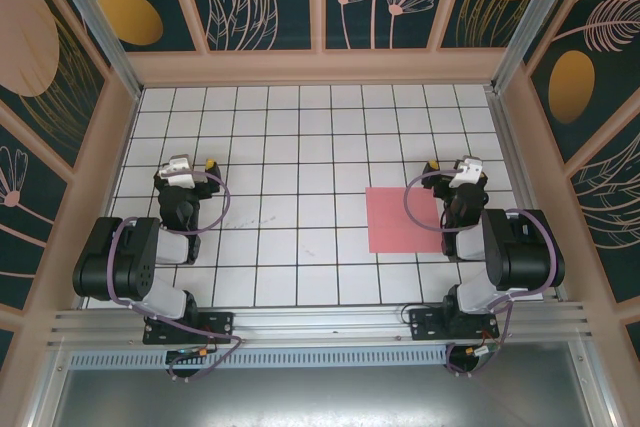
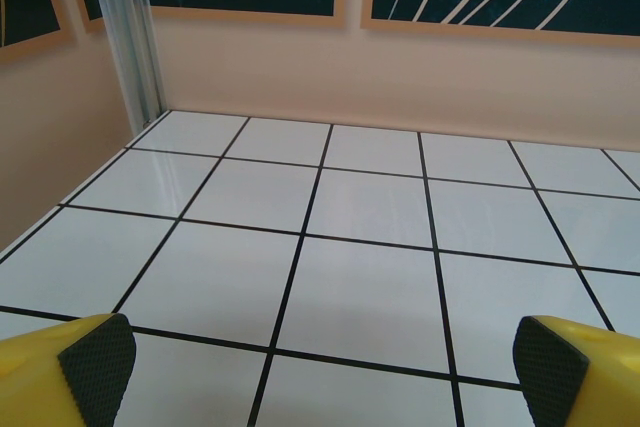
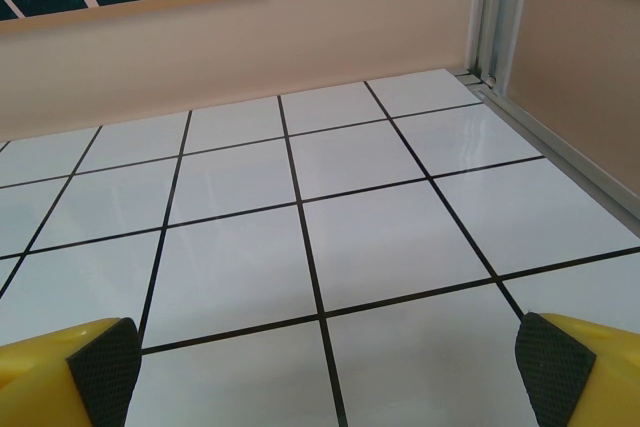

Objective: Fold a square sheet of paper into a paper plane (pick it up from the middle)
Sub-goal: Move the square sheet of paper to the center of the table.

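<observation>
The square sheet of paper is salmon-pink and lies flat and uncreased on the white grid table, right of centre. Its right edge runs under my right arm. My right gripper hovers just past the sheet's far right corner, pointing at the back wall. In the right wrist view that gripper is open, with bare tiles between its yellow fingers. My left gripper hangs over the left side of the table, far from the sheet. It too is open, its padded fingertips wide apart over bare tiles.
Peach walls with dark floral panels close in the table on three sides. Aluminium posts stand in the far corners. Both arm bases are bolted to a metal rail at the near edge.
</observation>
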Robot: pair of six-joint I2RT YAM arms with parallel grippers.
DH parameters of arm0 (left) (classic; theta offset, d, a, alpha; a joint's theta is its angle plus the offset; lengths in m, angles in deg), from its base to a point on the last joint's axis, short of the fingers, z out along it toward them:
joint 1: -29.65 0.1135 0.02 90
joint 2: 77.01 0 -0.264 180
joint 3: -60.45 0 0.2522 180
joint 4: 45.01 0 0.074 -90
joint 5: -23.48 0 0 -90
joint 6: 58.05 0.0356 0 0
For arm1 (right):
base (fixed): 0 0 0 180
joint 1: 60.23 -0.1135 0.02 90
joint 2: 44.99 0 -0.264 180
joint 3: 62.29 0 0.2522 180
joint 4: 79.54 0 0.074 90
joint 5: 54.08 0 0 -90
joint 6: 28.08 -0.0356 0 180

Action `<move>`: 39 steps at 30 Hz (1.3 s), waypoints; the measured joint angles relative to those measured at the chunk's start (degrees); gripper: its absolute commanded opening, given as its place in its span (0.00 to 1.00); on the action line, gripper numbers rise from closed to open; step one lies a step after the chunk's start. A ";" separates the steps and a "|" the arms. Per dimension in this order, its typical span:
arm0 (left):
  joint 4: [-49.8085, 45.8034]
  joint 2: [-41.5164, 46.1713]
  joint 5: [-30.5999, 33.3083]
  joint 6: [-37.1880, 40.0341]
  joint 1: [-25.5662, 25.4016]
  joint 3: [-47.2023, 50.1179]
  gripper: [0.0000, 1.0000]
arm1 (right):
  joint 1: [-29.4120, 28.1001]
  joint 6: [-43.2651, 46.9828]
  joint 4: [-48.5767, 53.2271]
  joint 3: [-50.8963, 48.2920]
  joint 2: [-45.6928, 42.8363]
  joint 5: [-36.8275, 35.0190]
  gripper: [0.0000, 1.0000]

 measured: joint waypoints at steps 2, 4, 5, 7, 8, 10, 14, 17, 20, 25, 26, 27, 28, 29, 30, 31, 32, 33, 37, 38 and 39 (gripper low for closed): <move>0.00 0.00 0.00 0.00 0.00 0.00 0.99 | 0.00 0.00 0.00 0.00 0.00 0.02 0.99; 0.00 0.00 0.00 0.00 0.00 0.00 0.99 | 0.00 0.00 0.00 0.00 0.00 0.02 0.99; 0.00 0.00 0.00 0.00 0.00 0.00 0.99 | 0.00 0.00 0.00 0.00 0.00 0.07 0.99; 0.02 0.00 0.00 0.00 0.00 0.00 0.99 | 0.42 0.11 0.46 0.24 0.00 2.08 0.99; 0.02 0.00 0.00 0.00 0.00 0.00 0.99 | 0.79 0.20 0.87 0.52 0.00 3.17 0.99; 0.00 0.00 0.00 0.00 0.00 0.00 0.99 | 1.49 0.22 1.36 0.94 0.00 4.85 0.99; 0.00 0.00 0.00 0.00 0.00 0.00 0.99 | 1.73 0.22 1.57 1.01 0.00 6.51 0.99; 0.00 0.00 0.00 0.00 0.00 0.00 0.99 | 1.73 0.22 1.57 1.03 0.00 7.43 0.99; 0.00 0.00 0.00 0.00 0.00 0.00 0.99 | 1.73 0.22 1.60 1.03 0.00 7.61 0.99; 0.00 0.00 0.00 0.00 0.00 0.00 0.99 | 1.73 0.22 1.97 1.03 0.00 8.00 0.99; 0.00 0.00 0.00 0.00 0.00 0.00 0.99 | 1.73 0.22 2.05 1.03 0.00 8.00 0.99; 0.00 0.00 0.00 0.00 0.00 0.00 0.99 | 1.73 0.20 2.08 1.03 0.00 8.00 0.99; 0.00 0.00 0.00 0.00 0.00 0.00 0.99 | 1.73 0.20 2.12 1.03 0.00 8.02 0.99; 0.00 0.00 0.00 0.00 0.00 0.00 0.99 | 1.73 0.20 2.16 1.03 0.00 8.04 0.99; 0.00 0.00 0.00 0.00 0.00 0.00 0.99 | 1.75 0.20 2.19 1.03 0.00 8.15 0.99; 0.00 0.00 0.00 0.00 0.00 0.00 0.99 | 1.77 0.20 2.21 1.03 0.00 8.26 0.99; 0.00 0.00 0.00 0.00 0.00 0.00 0.99 | 1.79 0.20 2.21 1.03 0.00 8.41 0.99; 0.00 0.00 0.00 0.00 0.00 0.00 0.99 | 1.84 0.20 2.23 1.03 0.00 8.57 0.99; 0.00 0.00 0.00 0.00 0.00 0.00 0.99 | 1.84 0.20 2.38 1.03 0.00 8.61 0.99; 0.00 0.00 0.00 0.00 0.00 0.00 0.99 | 1.84 0.22 2.38 1.03 0.00 8.61 0.99; 0.00 0.00 0.00 0.00 0.00 0.00 0.99 | 1.84 0.20 2.38 1.03 0.00 8.61 0.99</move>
